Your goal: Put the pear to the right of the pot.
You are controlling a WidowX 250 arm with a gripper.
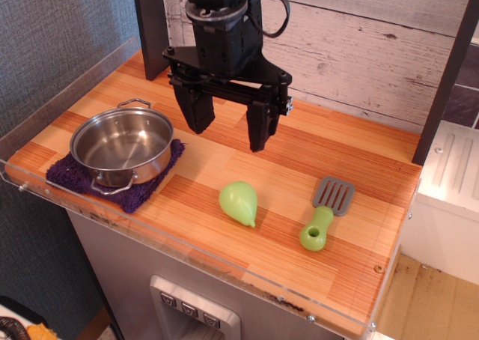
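Note:
A light-green pear (239,201) lies on its side on the wooden counter, its tip pointing toward the front edge. It rests to the right of the shiny steel pot (121,145), which stands on a purple cloth (142,190) at the left. My black gripper (228,129) hangs open above the counter, behind and slightly left of the pear, with nothing between its fingers.
A grey spatula with a green handle (323,214) lies right of the pear. A clear plastic rim (187,246) runs along the counter's front and left edges. A white plank wall (359,48) and dark posts stand behind.

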